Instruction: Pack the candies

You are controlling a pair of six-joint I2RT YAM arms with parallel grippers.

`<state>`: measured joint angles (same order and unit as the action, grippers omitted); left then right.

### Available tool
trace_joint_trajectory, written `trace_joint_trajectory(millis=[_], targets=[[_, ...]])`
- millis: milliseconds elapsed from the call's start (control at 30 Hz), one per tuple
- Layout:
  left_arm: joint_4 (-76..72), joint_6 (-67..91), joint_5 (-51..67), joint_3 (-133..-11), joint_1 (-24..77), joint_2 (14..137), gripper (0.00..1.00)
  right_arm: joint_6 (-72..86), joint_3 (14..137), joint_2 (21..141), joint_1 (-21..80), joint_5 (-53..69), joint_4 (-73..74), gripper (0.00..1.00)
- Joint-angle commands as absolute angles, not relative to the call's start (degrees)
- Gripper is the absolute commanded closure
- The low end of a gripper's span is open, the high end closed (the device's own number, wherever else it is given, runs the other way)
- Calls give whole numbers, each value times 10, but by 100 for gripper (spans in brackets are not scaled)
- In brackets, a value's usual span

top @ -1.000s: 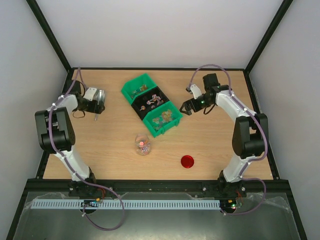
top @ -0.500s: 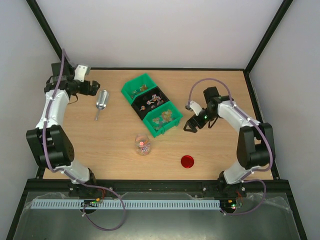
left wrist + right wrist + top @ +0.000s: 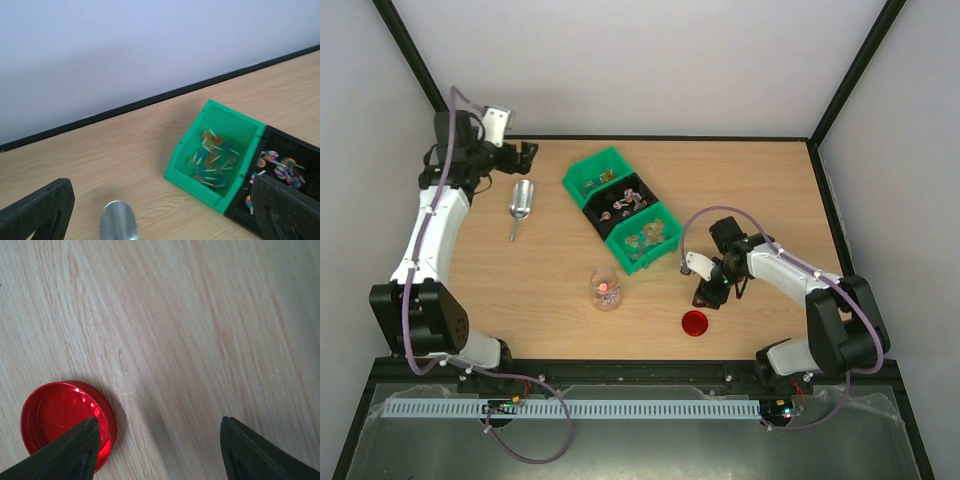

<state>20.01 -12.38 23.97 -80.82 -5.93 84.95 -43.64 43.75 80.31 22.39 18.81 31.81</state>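
Note:
Candies [image 3: 607, 288] show as tiny coloured pieces inside the small clear jar [image 3: 605, 298] standing at the table's middle front. More candies lie in the row of bins: a green bin [image 3: 582, 172], a black bin [image 3: 603, 213] and a second green bin [image 3: 665, 240]. The left wrist view shows candies on sticks [image 3: 212, 160] in the green bin [image 3: 190, 177]. My left gripper [image 3: 523, 154] is open and empty, raised at the far left, beyond the metal scoop [image 3: 520, 204]. My right gripper [image 3: 705, 297] is open and empty just beside the red lid [image 3: 695, 323].
The metal scoop lies flat on the table left of the bins and also shows in the left wrist view [image 3: 119, 222]. The red lid [image 3: 57, 420] sits by my right gripper's left finger [image 3: 75, 452]. Black frame rails border the table.
My left gripper has let go of the scoop, lifted and drawn back to the far left corner. My right gripper has swung from beside the bins toward the front, down to the red lid.

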Motion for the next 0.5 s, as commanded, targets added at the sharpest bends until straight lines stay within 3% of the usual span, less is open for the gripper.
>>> trace_joint_trajectory(millis=[0, 200, 467], targets=[[172, -152, 171, -793, -11, 812, 1, -458, 415, 797, 244, 166, 301, 36], [171, -163, 110, -791, 22, 813, 1, -455, 411, 816, 261, 155, 291, 45], [210, -158, 146, -806, 24, 831, 1, -475, 403, 792, 266, 178, 313, 46]])
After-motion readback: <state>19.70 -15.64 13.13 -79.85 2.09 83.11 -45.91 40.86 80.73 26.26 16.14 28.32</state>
